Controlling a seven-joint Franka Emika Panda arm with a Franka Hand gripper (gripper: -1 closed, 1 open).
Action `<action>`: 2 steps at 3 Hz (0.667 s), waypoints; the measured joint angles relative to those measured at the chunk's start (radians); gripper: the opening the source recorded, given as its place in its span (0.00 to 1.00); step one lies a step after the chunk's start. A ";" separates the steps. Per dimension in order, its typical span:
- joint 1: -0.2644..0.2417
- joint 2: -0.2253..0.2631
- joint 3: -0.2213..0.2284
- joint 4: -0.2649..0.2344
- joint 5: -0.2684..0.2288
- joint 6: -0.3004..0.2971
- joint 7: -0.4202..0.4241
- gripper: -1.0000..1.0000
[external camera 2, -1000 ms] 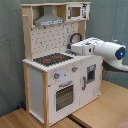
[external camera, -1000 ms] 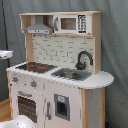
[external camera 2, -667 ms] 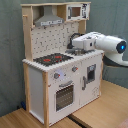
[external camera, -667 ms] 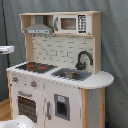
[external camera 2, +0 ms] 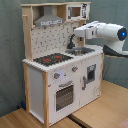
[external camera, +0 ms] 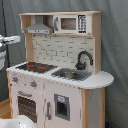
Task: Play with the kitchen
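Observation:
The kitchen [external camera: 55,85] [external camera 2: 60,75] is a white and pale-wood toy with a black-red hob [external camera: 34,66] [external camera 2: 52,59], a silver sink [external camera: 70,75] [external camera 2: 80,50], a black faucet [external camera: 82,59], an oven door [external camera: 25,107] [external camera 2: 64,96], a grey hood [external camera: 39,27] and a small microwave [external camera: 72,23]. In the second exterior view my white arm [external camera 2: 107,32] reaches in from the right at faucet height. Its gripper [external camera 2: 73,40] is held above the sink area. A white part of the arm [external camera: 7,40] shows at the first exterior view's left edge, apart from the kitchen's front.
The kitchen stands on a wooden floor [external camera 2: 105,107] with a grey curtain [external camera: 115,45] behind it. A white rounded object [external camera: 20,122] sits at the bottom left of the first exterior view.
The arm has risen a little in both exterior views, and its end has edged toward the second exterior view's right. Nothing on the kitchen has moved.

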State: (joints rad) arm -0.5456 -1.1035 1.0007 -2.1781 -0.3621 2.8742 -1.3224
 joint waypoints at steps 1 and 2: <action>-0.043 0.077 0.018 0.031 -0.001 0.003 -0.034 1.00; -0.088 0.120 0.055 0.111 -0.001 0.003 -0.034 1.00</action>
State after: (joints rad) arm -0.6336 -0.9832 1.0556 -2.0673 -0.3630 2.8771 -1.3562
